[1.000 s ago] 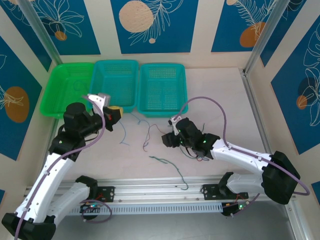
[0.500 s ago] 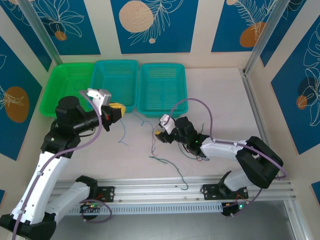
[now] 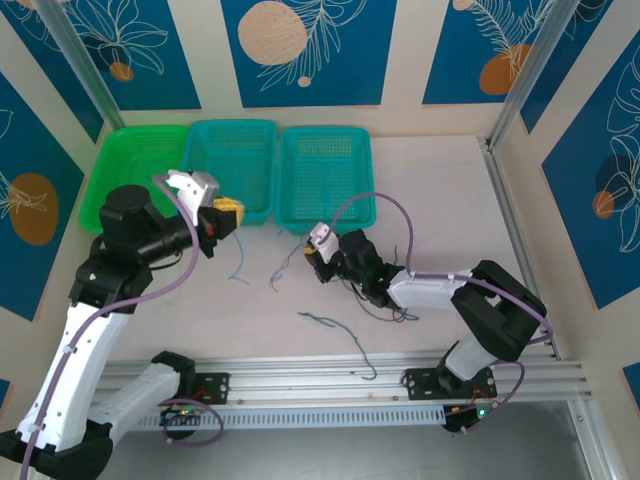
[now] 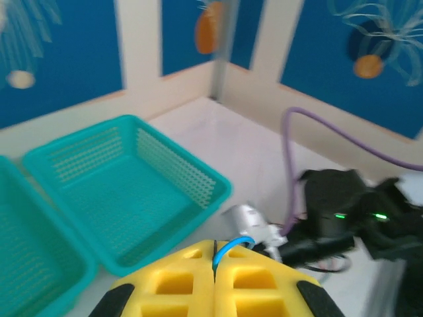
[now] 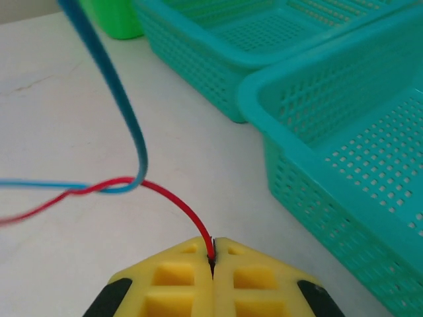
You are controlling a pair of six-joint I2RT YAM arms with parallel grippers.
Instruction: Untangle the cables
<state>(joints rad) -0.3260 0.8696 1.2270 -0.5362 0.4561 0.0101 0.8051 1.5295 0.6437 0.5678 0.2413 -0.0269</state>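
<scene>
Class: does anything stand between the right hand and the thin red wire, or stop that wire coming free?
Nothing separates them: the right hand is shut on the thin red wire. Ahead of the hand, the thin blue wire is twisted around it, and that crossing seems to hold it.

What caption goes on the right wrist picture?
Right gripper pinches the red wire, twisted with a blue wire.

No writing, number or brand could be read anywhere. The blue wall panels point(image 3: 345, 60) carried drawn leaves and orange discs rather than letters, and the plastic baskets point(image 3: 326, 131) bore no legible label.
</scene>
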